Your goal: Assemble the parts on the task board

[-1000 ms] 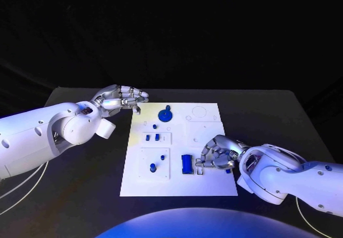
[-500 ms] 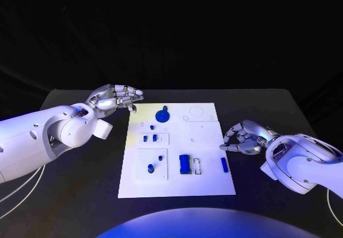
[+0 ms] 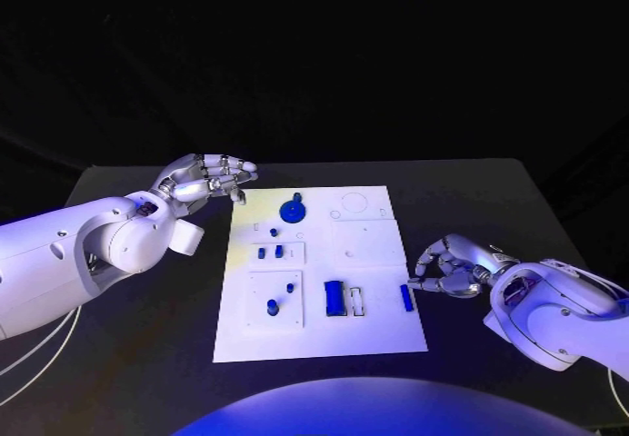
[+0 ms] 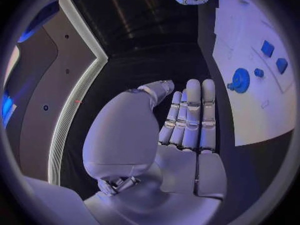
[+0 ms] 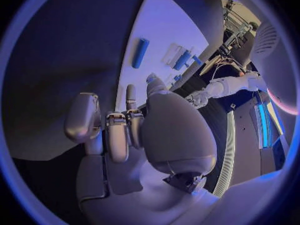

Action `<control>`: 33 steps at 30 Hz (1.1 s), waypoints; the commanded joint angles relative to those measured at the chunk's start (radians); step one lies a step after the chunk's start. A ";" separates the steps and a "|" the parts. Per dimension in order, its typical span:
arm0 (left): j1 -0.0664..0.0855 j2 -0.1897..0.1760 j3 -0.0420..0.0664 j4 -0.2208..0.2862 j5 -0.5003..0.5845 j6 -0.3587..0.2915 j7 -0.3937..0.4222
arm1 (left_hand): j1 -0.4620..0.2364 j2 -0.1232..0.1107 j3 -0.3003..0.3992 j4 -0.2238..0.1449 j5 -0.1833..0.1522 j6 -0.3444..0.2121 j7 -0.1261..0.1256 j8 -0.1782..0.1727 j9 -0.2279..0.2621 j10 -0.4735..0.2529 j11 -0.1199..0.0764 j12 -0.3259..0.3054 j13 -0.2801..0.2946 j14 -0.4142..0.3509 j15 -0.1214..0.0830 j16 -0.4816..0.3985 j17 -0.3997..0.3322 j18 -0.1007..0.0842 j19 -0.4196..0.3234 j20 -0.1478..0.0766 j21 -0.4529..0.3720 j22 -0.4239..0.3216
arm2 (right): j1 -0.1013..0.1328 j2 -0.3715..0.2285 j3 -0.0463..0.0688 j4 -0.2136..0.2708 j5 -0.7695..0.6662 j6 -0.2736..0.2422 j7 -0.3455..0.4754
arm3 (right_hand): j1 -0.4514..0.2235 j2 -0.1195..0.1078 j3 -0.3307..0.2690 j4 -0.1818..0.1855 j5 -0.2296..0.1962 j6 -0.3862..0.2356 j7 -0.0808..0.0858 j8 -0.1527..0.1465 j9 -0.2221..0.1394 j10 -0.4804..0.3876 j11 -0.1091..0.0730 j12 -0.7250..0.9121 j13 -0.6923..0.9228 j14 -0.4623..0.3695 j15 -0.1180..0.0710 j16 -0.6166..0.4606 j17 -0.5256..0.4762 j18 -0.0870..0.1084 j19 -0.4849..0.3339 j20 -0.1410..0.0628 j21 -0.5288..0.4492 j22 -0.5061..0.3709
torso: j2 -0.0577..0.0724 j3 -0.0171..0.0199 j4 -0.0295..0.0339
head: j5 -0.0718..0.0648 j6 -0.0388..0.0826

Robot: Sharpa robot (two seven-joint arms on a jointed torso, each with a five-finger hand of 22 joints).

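Observation:
The white task board (image 3: 374, 327) lies in the middle of the black table. On it sit a blue round knob (image 3: 294, 211), a blue block (image 3: 335, 297), a slim blue bar (image 3: 406, 297) near the right edge and several small blue pieces such as (image 3: 273, 307). My right hand (image 3: 453, 268) hovers just off the board's right edge with its fingers curled in and nothing in them, fingertips close to the bar. The right wrist view shows that hand (image 5: 131, 130) and the bar (image 5: 140, 53). My left hand (image 3: 204, 177) is beside the board's far left corner, holding nothing, fingers (image 4: 190, 115) stretched out.
Bare black table surrounds the board on all sides. Both white forearms lie low over the table, the left (image 3: 92, 254) along the board's left side, the right (image 3: 557, 309) off its near right corner.
My right hand has drawn back off the board to the right, leaving the slim blue bar lying near the board's right edge. The left hand has hardly moved.

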 commanded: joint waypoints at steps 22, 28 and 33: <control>-0.002 0.000 0.001 0.004 0.011 0.010 0.010 | -0.007 0.007 0.004 0.002 0.000 -0.004 0.024 0.010 0.001 0.006 -0.002 0.007 0.001 0.001 0.004 -0.004 0.000 0.014 0.003 0.004 -0.007 -0.002 | -0.033 0.039 -0.004 -0.019 -0.098 0.087 -0.050 | -0.026 -0.007 0.006 0.001 -0.005 0.020 -0.006 -0.007 -0.001 0.064 -0.011 0.002 0.187 0.095 -0.005 0.006 0.216 -0.017 0.009 0.002 0.015 0.163 | 0.002 -0.0002 0.0006 | -0.007 -0.005; -0.002 -0.001 0.001 0.004 0.011 0.012 0.008 | -0.007 0.007 0.004 0.002 0.000 -0.004 0.024 0.010 0.001 0.006 -0.002 0.007 0.001 0.001 0.004 -0.004 0.000 0.014 0.003 0.004 -0.007 -0.002 | -0.042 0.048 -0.004 -0.026 -0.108 0.099 -0.055 | -0.026 -0.007 0.007 0.001 -0.004 0.021 -0.006 -0.007 -0.001 0.064 -0.012 0.001 0.187 0.095 -0.005 0.006 0.215 -0.016 0.009 0.002 0.014 0.163 | 0.001 -0.0007 0.0009 | -0.006 -0.006; -0.002 -0.001 0.001 0.004 0.011 0.014 0.005 | -0.007 0.007 0.004 0.002 0.000 -0.004 0.024 0.010 0.001 0.006 -0.002 0.007 0.001 0.001 0.004 -0.004 0.000 0.014 0.003 0.004 -0.007 -0.002 | -0.046 0.056 -0.004 -0.035 -0.120 0.107 -0.060 | -0.017 -0.008 0.011 -0.001 -0.003 0.027 -0.009 -0.009 -0.001 0.064 -0.014 0.002 0.188 0.095 -0.007 0.006 0.216 -0.017 0.009 0.001 0.017 0.163 | 0.001 -0.0009 0.0009 | -0.005 -0.006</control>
